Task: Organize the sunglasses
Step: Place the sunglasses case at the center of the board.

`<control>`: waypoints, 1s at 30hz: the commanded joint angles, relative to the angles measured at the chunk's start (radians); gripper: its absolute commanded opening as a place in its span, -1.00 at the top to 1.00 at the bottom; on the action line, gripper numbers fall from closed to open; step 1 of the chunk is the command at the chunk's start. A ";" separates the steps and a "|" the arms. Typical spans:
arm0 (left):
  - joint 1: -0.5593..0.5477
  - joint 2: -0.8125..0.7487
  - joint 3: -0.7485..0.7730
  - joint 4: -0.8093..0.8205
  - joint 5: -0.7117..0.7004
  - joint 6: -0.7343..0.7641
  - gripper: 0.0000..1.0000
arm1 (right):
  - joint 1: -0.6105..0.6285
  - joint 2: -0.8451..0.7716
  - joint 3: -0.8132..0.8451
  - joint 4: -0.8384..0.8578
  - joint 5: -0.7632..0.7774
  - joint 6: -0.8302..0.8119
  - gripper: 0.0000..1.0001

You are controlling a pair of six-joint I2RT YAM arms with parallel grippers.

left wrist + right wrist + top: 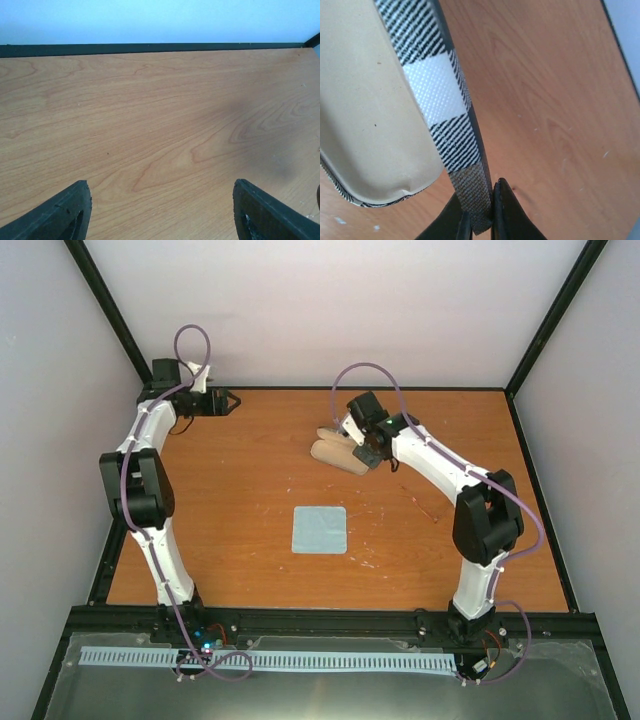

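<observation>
The sunglasses are not in view in any frame. A brown case (335,454) hangs open in the air over the back middle of the table. My right gripper (368,452) is at its right end. In the right wrist view, that gripper (482,202) is shut on the case's thin striped edge (451,110), and the case's cream lining (365,100) fills the left side. My left gripper (226,400) is at the far left back corner. The left wrist view shows it (161,186) open, with only bare wood between its fingers.
A pale blue square cloth (320,530) lies flat in the middle of the wooden table (240,490). Black frame rails border the table, and grey walls stand close behind and at both sides.
</observation>
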 commanded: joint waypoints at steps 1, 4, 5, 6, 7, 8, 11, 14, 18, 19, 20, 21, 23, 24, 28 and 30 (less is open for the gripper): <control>0.007 0.041 0.083 -0.078 0.077 0.093 -0.55 | -0.036 -0.045 -0.036 0.156 -0.044 -0.324 0.95; 0.008 0.059 0.092 -0.089 0.076 0.106 -0.54 | -0.037 -0.034 -0.025 0.215 -0.081 -0.442 0.94; 0.008 0.061 0.090 -0.088 0.078 0.109 -0.54 | -0.037 -0.012 0.003 0.204 -0.092 -0.458 0.94; 0.008 0.063 0.085 -0.087 0.079 0.113 -0.54 | -0.037 0.011 0.028 0.189 -0.108 -0.485 0.94; 0.008 0.065 0.081 -0.086 0.078 0.117 -0.54 | -0.037 0.031 0.044 0.176 -0.135 -0.516 0.95; 0.008 0.068 0.078 -0.084 0.078 0.121 -0.54 | -0.037 0.050 0.058 0.185 -0.137 -0.530 0.94; 0.010 0.073 0.073 -0.084 0.075 0.128 -0.54 | -0.037 0.105 0.112 0.197 -0.153 -0.539 0.94; 0.010 0.073 0.068 -0.077 0.079 0.124 -0.54 | -0.034 0.156 0.167 0.164 -0.188 -0.536 0.94; 0.010 0.081 0.066 -0.071 0.094 0.116 -0.54 | -0.025 0.203 0.178 0.125 -0.191 -0.540 0.94; 0.010 0.084 0.066 -0.073 0.095 0.116 -0.55 | -0.023 0.209 0.172 0.121 -0.194 -0.538 0.94; 0.010 0.086 0.065 -0.073 0.096 0.116 -0.55 | -0.019 0.214 0.168 0.117 -0.197 -0.535 0.94; 0.010 0.087 0.063 -0.072 0.096 0.116 -0.54 | -0.017 0.218 0.164 0.112 -0.201 -0.530 0.94; 0.010 0.089 0.059 -0.072 0.096 0.116 -0.54 | -0.016 0.227 0.157 0.109 -0.203 -0.521 0.94; 0.010 0.088 0.057 -0.071 0.096 0.114 -0.54 | -0.015 0.231 0.156 0.108 -0.201 -0.521 0.94; 0.010 0.083 0.041 -0.065 0.096 0.111 -0.54 | -0.016 0.246 0.148 0.131 -0.186 -0.527 0.92; 0.010 0.082 0.035 -0.059 0.092 0.109 -0.54 | -0.016 0.255 0.148 0.143 -0.170 -0.521 0.91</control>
